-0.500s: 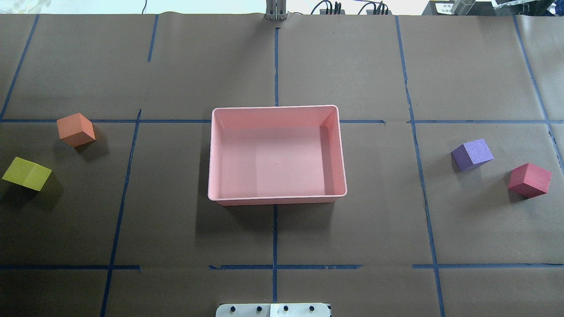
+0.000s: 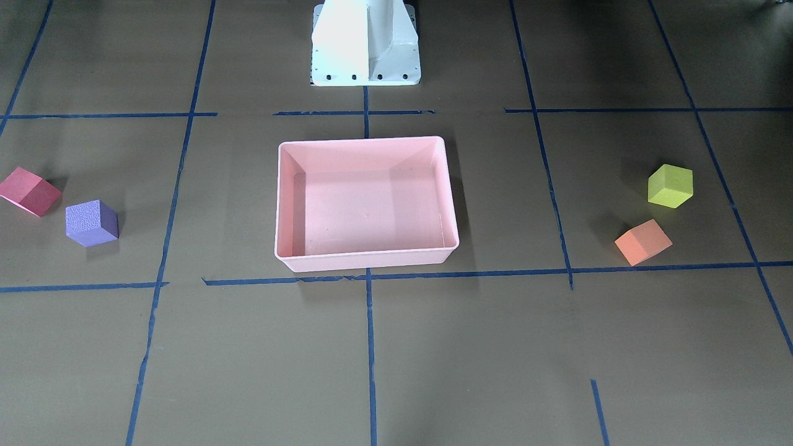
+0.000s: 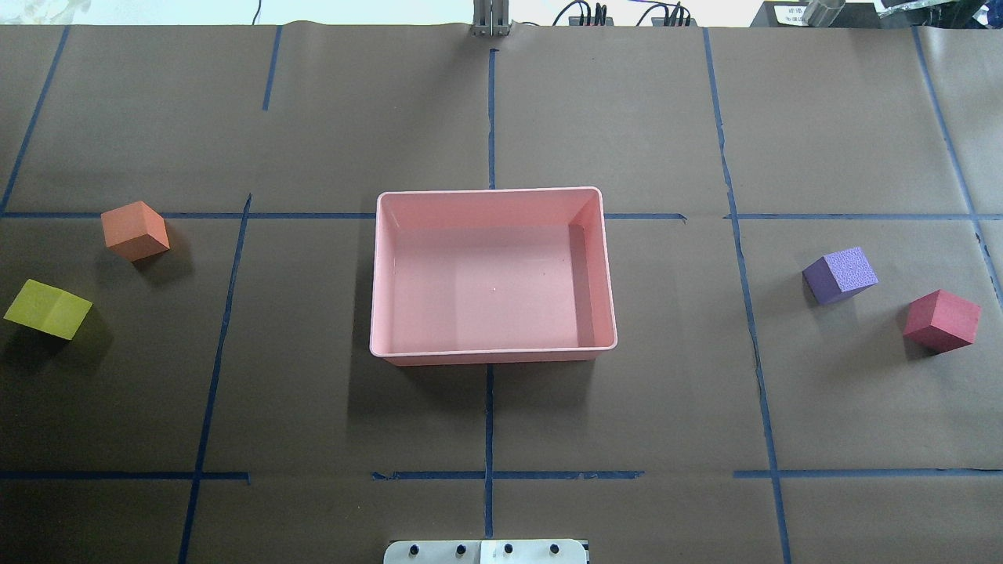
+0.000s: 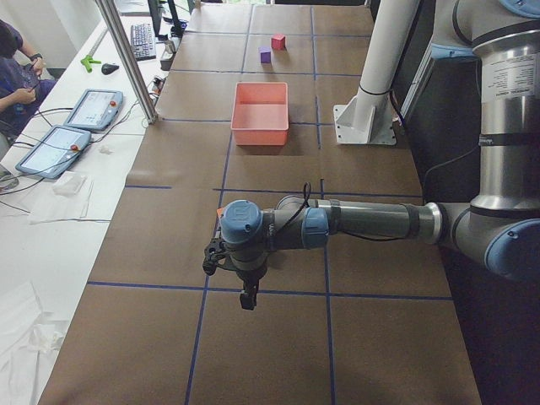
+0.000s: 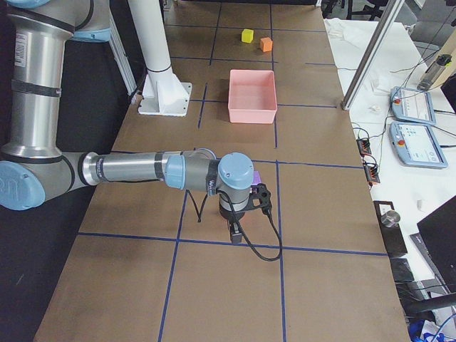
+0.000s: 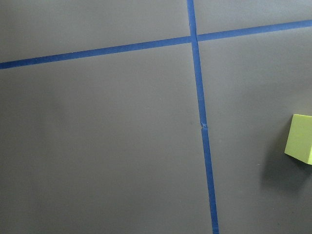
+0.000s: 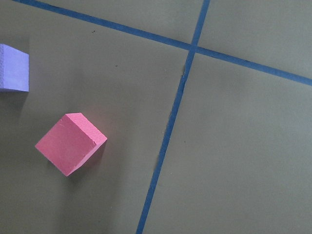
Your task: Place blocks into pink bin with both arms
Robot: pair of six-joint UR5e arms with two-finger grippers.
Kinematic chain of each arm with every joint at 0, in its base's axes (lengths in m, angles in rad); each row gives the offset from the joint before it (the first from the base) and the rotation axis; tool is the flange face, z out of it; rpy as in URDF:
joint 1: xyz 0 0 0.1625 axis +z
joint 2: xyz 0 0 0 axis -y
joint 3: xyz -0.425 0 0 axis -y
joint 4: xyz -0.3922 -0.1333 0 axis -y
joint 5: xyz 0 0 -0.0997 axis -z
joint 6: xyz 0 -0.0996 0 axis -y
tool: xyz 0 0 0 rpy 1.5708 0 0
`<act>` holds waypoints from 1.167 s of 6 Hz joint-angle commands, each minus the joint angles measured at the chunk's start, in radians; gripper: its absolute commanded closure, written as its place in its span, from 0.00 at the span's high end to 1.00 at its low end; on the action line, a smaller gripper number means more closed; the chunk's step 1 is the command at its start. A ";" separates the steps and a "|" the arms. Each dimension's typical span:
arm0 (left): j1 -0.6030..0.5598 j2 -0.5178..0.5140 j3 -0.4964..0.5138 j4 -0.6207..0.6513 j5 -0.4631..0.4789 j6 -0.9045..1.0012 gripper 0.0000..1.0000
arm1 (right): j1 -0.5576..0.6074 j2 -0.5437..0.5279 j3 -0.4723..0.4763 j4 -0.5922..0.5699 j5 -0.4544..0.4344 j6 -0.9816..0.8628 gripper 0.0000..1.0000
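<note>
Robotics lab: 2 arms (image 4: 371,221), teach pendants (image 4: 93,108), tape-gridded table (image 3: 627,117)

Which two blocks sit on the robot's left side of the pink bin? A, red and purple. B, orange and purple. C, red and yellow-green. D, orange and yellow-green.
D: in the overhead view the orange block and the yellow-green block lie left of the pink bin, while the purple block and the red block lie to its right.
</note>
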 commanded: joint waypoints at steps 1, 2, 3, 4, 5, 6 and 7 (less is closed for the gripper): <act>0.000 0.000 0.001 0.000 -0.002 0.000 1.00 | -0.168 0.028 -0.001 0.205 -0.002 0.250 1.00; 0.001 0.000 0.001 0.000 -0.003 0.000 1.00 | -0.274 0.052 -0.003 0.323 -0.007 0.446 1.00; 0.001 0.000 0.001 -0.001 -0.003 0.000 1.00 | -0.362 0.115 -0.004 0.345 -0.020 0.588 1.00; 0.001 0.000 0.001 -0.001 -0.003 0.000 1.00 | -0.441 0.153 -0.006 0.344 -0.065 0.628 1.00; 0.001 0.000 0.001 -0.001 -0.003 0.000 1.00 | -0.505 0.187 -0.033 0.345 -0.120 0.671 1.00; 0.001 0.000 0.002 -0.001 -0.005 0.000 1.00 | -0.532 0.194 -0.059 0.350 -0.126 0.672 1.00; 0.001 0.000 0.002 -0.001 -0.005 0.000 1.00 | -0.554 0.206 -0.092 0.352 -0.128 0.672 1.00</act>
